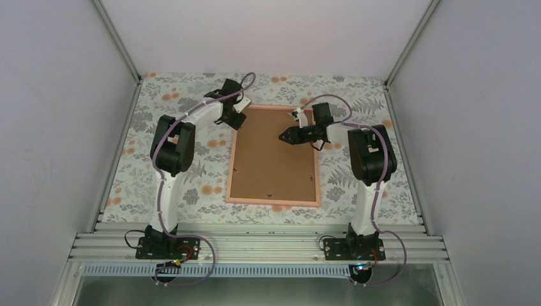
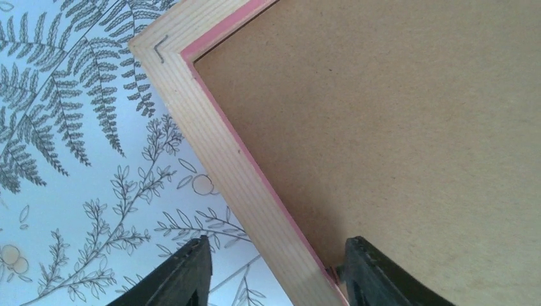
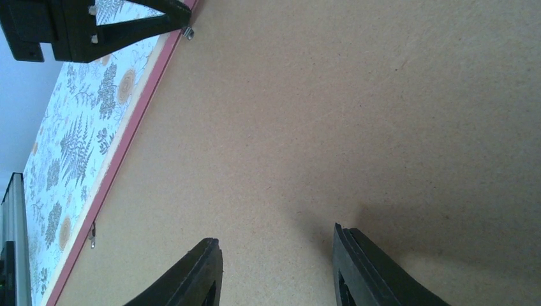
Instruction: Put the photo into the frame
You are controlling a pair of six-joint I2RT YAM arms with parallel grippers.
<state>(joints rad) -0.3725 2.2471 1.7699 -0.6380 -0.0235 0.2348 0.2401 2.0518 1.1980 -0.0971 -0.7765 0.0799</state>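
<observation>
The pink frame [image 1: 273, 202] lies face down on the floral cloth, with the brown backing board [image 1: 274, 156] seated in it. The photo is hidden. My left gripper [image 1: 237, 121] is at the frame's far left corner. In the left wrist view it [image 2: 277, 241] stands open astride the wooden rail [image 2: 191, 108], its right finger against a small metal tab [image 2: 333, 273] at the board's edge. My right gripper [image 1: 284, 136] hovers over the board's upper right part. It [image 3: 274, 234] is open, with only bare board [image 3: 357, 115] between its fingers.
The floral tablecloth [image 1: 185, 185] surrounds the frame. Another metal tab [image 3: 93, 236] sits on the frame's left rail. White walls close in the sides and back. An aluminium rail [image 1: 255, 245] runs along the near edge by the arm bases.
</observation>
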